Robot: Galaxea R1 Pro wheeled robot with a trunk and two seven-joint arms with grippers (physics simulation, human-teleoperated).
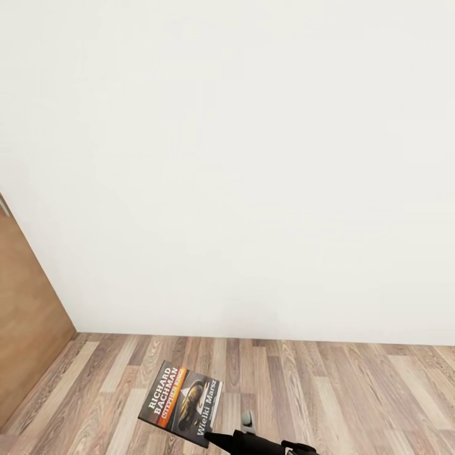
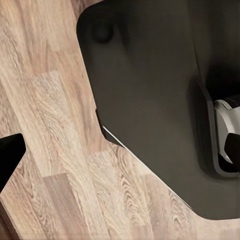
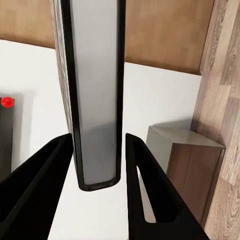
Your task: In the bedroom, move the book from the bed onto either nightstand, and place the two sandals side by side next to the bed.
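While facing a blank white wall [image 1: 240, 158] from the head view, I have the book [image 1: 183, 403] low in the picture, held up over the wood-plank floor [image 1: 354, 392]. Cover faces up toward the camera: white lettering "RICHARD BACHMAN", an orange band, a dark picture, "Wielki Marsz" along the near edge. My right pincer [image 1: 212, 436] grips it at its lower corner; black arm links run off toward the bottom edge. A small grey piece [image 1: 248, 419] sits just beside the arm; can't tell what it is.

Right wrist view: right pincer [image 3: 100, 150] clenched on the book [image 3: 95, 90], seen edge-on. Both black fingers [image 3: 145, 185] press the covers from either side, grey page block between dark cover edges. Past it: white wall, wooden door [image 3: 165, 30], plank floor, and a brown box-like cabinet [image 3: 192, 170] with a grey top. A small red dot [image 3: 6, 101] on a dark strip at the picture's edge.

Left wrist view: looking down at plank floor [image 2: 55, 150] and my dark base plate [image 2: 150, 100], white part [image 2: 225, 130] at its far side. Both black fingertips [image 2: 10, 152] of the left pincer poke in, one at each side edge, wide apart; that pincer is open.

Brown door [image 1: 28, 309] stands at the head view's left, meeting the wall at the corner.
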